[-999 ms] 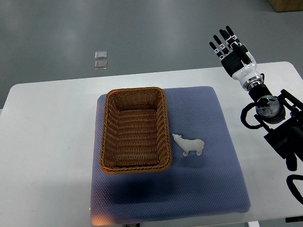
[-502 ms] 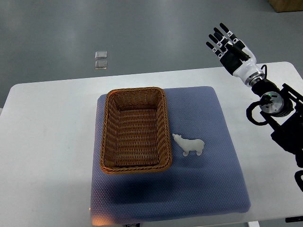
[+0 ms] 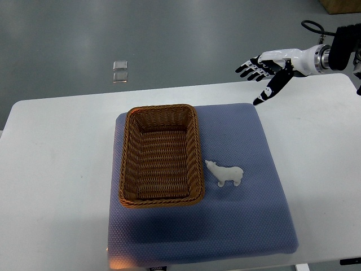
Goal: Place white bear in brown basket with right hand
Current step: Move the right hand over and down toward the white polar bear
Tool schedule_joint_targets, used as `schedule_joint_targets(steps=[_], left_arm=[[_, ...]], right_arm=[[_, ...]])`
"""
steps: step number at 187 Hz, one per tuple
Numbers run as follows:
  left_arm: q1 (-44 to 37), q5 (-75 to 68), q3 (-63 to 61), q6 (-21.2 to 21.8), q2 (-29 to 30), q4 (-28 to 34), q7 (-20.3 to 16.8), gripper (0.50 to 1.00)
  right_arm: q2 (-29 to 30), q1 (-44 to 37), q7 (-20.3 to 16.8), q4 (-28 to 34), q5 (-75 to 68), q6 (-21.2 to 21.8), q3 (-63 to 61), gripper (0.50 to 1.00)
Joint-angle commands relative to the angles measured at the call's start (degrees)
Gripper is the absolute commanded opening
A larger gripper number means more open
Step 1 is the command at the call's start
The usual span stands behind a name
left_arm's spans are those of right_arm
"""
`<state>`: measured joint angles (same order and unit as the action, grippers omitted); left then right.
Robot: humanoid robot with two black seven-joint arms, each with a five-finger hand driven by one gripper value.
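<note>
A small white bear (image 3: 225,174) lies on its side on the blue mat (image 3: 242,226), just right of the brown wicker basket (image 3: 129,147), which is empty. My right hand (image 3: 260,74) reaches in from the upper right, above the table's far edge and the mat's far right corner. Its fingers are spread and hold nothing. It is far from the bear. The left arm is out of view.
The blue mat lies on a white table (image 3: 56,169). Two small clear squares (image 3: 119,71) lie on the grey floor beyond the table. A brown box corner (image 3: 341,5) shows at the top right.
My right arm has swung up and lies nearly level along the top right. The hand has turned from pointing upward to pointing left, palm sideways. The bear and basket have not moved.
</note>
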<state>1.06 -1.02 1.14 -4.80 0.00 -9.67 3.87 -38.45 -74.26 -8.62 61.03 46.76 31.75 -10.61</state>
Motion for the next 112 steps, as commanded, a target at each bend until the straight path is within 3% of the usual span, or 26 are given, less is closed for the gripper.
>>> schedule_joint_targets(steps=[1, 31, 112], left_arm=[[0.0, 0.0, 0.1, 0.0, 0.0, 0.0, 0.0, 1.0], [0.0, 0.0, 0.1, 0.0, 0.0, -0.1, 0.0, 1.0], [0.0, 0.1, -0.1, 0.0, 0.0, -1.7, 0.0, 1.0]], right_arm=[[-2.2, -5.9, -3.2, 4.8, -1.7, 3.3, 4.9, 0.926], [-4.6, -6.7, -6.6, 13.8, -12.2, 3.2, 6.9, 0.926], [-2.5, -0.4, -6.6, 16.4, -12.0, -7.6, 10.2, 0.919]])
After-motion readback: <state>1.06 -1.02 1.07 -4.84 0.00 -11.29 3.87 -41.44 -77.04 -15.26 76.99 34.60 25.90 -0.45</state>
